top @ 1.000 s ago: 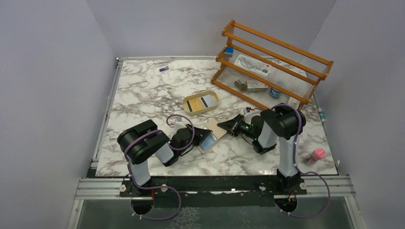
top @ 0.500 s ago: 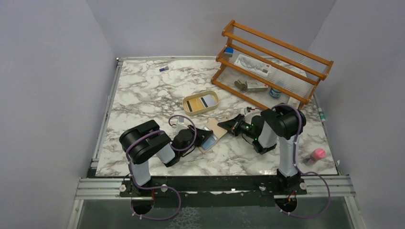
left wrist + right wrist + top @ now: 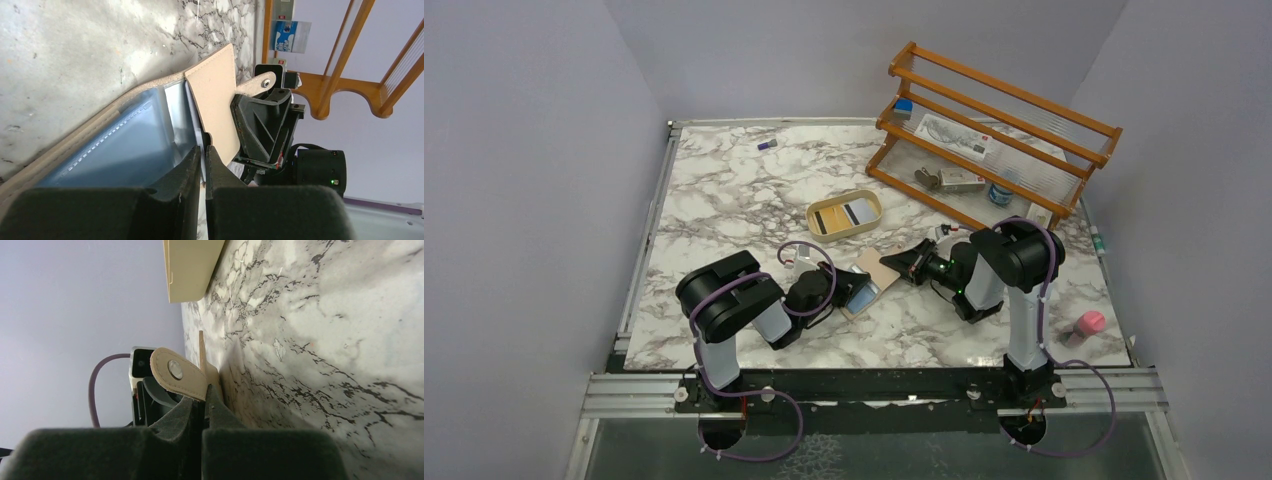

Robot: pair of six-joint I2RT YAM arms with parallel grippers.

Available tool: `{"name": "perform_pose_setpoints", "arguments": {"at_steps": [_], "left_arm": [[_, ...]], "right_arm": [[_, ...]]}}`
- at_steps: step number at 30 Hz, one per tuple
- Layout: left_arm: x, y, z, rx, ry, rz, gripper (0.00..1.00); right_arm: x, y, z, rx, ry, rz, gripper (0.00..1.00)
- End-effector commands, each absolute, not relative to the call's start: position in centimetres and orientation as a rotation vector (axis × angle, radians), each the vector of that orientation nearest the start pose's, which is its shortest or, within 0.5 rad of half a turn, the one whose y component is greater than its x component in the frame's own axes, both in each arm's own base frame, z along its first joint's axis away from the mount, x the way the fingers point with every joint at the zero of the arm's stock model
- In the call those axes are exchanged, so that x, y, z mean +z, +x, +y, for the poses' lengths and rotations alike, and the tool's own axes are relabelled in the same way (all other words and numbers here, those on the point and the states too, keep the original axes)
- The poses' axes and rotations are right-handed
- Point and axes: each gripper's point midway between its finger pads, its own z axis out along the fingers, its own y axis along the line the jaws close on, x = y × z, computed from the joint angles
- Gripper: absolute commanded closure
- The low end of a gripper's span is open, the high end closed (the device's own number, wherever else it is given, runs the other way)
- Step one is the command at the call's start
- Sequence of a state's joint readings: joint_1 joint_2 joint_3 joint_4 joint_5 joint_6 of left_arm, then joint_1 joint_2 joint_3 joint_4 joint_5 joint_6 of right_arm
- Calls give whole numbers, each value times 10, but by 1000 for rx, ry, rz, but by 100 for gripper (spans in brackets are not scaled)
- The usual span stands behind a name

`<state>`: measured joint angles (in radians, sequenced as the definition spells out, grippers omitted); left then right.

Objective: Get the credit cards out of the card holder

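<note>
The beige card holder [image 3: 870, 266] lies open on the marble between my arms, its far half raised. In the left wrist view its flap [image 3: 213, 100] stands up with the snap tab at the top. A pale blue card [image 3: 862, 296] sits in the near half and shows again in the left wrist view [image 3: 125, 145]. My left gripper [image 3: 848, 293] is shut on the thin edge of a whitish card [image 3: 195, 127] at the fold, fingertips [image 3: 192, 160] almost together. My right gripper [image 3: 894, 264] is shut on the holder's far edge by the snap tab [image 3: 176, 371].
An oval tan tray [image 3: 845, 216] holding flat cards stands just behind the holder, also in the right wrist view [image 3: 192, 265]. A wooden rack [image 3: 989, 135] with small items fills the back right. A pink object [image 3: 1089, 323] lies at the right edge.
My left arm has edged slightly right toward the holder. The holder and the right arm have stayed put.
</note>
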<state>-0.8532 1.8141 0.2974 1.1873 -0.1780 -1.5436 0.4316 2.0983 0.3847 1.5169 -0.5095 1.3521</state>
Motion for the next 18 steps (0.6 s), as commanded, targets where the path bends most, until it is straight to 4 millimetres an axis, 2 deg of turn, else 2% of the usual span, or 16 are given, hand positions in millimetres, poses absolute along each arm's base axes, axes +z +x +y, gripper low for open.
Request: {"name": "perform_pose_setpoints", "arguments": {"at_steps": [1, 7, 18], "left_arm": [[61, 260, -310, -1406, -841, 1936, 89], [47, 252, -304, -1365, -865, 1987, 82], [53, 258, -310, -1374, -844, 1968, 80]], "right_arm": [[93, 295, 271, 1736, 336, 1790, 99], [92, 296, 272, 1739, 337, 1793, 99], [90, 297, 267, 1729, 343, 1795, 99]]}}
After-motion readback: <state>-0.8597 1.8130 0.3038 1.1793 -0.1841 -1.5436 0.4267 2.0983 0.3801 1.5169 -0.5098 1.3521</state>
